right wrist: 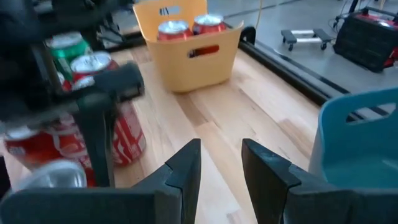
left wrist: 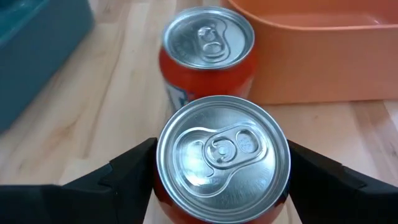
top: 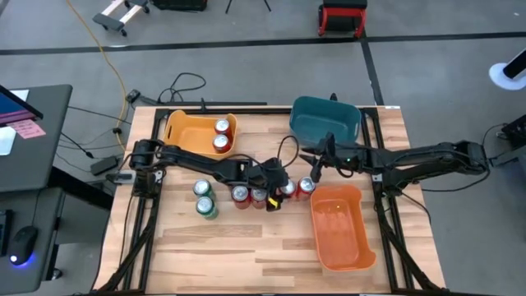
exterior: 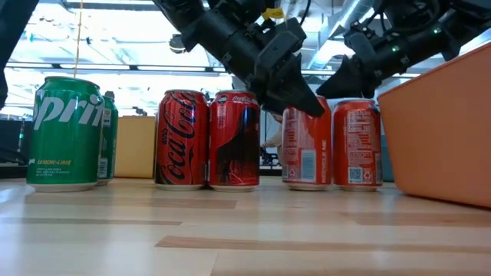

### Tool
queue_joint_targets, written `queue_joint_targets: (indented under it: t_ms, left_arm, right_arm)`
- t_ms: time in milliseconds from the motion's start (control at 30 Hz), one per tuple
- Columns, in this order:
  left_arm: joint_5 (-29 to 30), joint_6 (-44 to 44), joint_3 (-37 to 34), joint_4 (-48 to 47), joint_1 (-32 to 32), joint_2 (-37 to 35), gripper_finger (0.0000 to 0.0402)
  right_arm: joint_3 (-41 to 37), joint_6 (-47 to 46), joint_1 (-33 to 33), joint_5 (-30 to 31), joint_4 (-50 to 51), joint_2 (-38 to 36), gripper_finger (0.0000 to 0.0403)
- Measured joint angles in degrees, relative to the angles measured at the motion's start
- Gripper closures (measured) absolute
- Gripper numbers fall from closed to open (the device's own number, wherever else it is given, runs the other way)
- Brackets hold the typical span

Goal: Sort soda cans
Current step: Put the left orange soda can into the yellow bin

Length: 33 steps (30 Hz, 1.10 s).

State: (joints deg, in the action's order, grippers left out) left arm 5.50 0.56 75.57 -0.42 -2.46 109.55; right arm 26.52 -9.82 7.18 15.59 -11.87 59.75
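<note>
**Tight squeeze on a crowded row**

Your left gripper (left wrist: 221, 177) straddles a red can (left wrist: 222, 158), a finger on each flank, seemingly clamped — lift not begun. That can stands mid-table in a row of reds, a neighbour can (left wrist: 208, 53) just behind it beside the orange bin (top: 341, 234). Lift crookedly and you could knock the neighbour over. Your right gripper (right wrist: 221, 168) hovers near the teal bin (top: 325, 119), fingers apart, empty — close enough that the arms could clash.
</note>
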Motion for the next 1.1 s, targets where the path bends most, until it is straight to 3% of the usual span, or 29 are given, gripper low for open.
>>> queue_joint_targets:
  t_ms: [200,567,800,933,1100]
  left_arm:
    - [4.07,0.53,0.02,-3.09,0.23,-5.43,0.0106]
    - [13.88,0.83,0.02,-17.60,1.65,-16.90,0.0106]
    - [17.61,3.43,-0.01,-18.04,3.20,-23.73,0.0106]
    - [21.82,2.88,-2.45,-19.04,4.65,-27.53,0.0106]
    - [22.41,4.61,-6.08,-21.34,8.50,-33.31,0.0106]
  right_arm:
    - [0.01,0.25,0.09,-0.01,2.19,0.00,0.0264]
    - [0.02,0.39,0.09,-0.02,3.29,0.00,0.0264]
    - [0.02,0.39,0.09,-0.02,5.17,0.00,0.0264]
    - [0.02,0.37,0.09,-0.02,6.07,0.00,0.0264]
    - [0.02,0.37,0.09,-0.02,6.08,0.00,0.0264]
